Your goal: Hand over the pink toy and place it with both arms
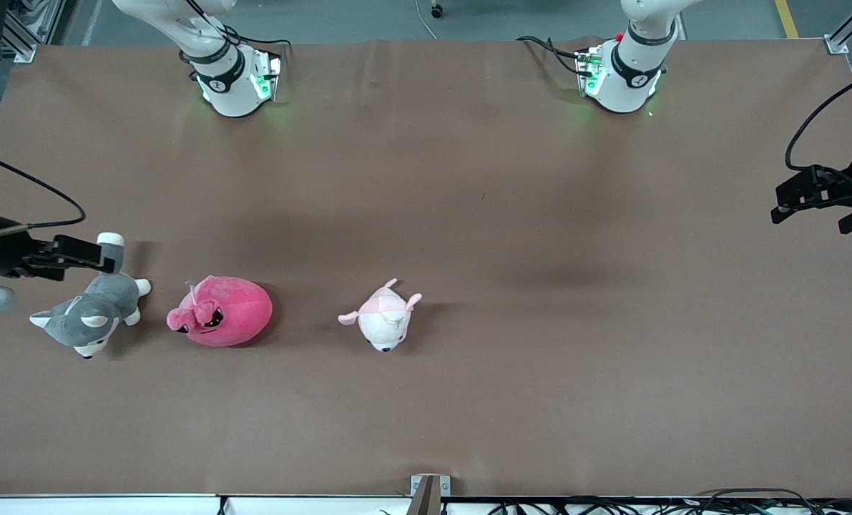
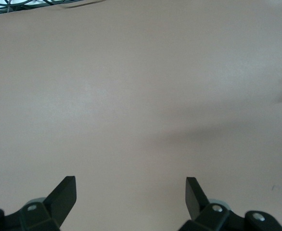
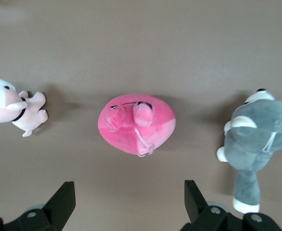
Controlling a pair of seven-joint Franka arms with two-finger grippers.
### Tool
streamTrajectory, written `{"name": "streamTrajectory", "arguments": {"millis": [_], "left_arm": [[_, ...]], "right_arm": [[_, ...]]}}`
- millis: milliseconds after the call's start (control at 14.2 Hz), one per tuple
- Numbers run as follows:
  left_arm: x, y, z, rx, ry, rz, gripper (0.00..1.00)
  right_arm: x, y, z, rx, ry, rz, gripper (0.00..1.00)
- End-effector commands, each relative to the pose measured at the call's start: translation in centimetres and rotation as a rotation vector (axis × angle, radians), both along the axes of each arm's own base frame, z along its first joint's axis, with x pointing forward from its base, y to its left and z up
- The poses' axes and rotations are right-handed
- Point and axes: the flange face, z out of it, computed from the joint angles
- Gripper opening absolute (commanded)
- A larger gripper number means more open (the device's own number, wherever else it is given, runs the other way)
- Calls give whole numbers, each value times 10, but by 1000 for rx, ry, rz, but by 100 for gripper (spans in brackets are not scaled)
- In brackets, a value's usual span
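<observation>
Front view: pink toy (image 1: pixel 222 312) lies on the bench (image 1: pixel 540 357) between husky (image 1: pixel 89 315) and pale pink animal (image 1: pixel 386 323).
Left wrist view: left tool (image 2: pixel 131 192) wide, over bare bench.
Right wrist view: right tool (image 3: pixel 130 195) wide, empty, above the pink toy (image 3: pixel 136 124).

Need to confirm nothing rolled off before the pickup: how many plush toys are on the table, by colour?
Hot-pink: 1, the pink toy
Pale pink-and-white: 1, the small plush animal
Grey-and-white: 1, the husky plush
Total: 3
</observation>
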Motion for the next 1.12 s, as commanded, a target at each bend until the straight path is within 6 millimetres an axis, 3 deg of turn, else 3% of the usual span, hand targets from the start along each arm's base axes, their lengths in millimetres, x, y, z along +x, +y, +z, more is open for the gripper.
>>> {"name": "streamTrajectory", "arguments": {"millis": [0,211,492,562,773,1054], "left_arm": [[3,0,8,18,-17,5,100],[3,4,7,16,-16,12,100],[3,3,6,17,-14,10,100],[3,3,6,17,-14,10,100],[3,3,6,17,-14,10,100],[4,7,2,15,-7,16,100]], "right_arm": [[0,-13,15,-33,-9,-123,100],[-3,-10,21,-95,-5,-171,100],[-10,11,42,-159,-41,-134,100],[-18,6,63,-138,-88,-151,100],[-36,-8,75,-124,-109,-167,100],[-54,-7,92,-166,-125,-148,100]]}}
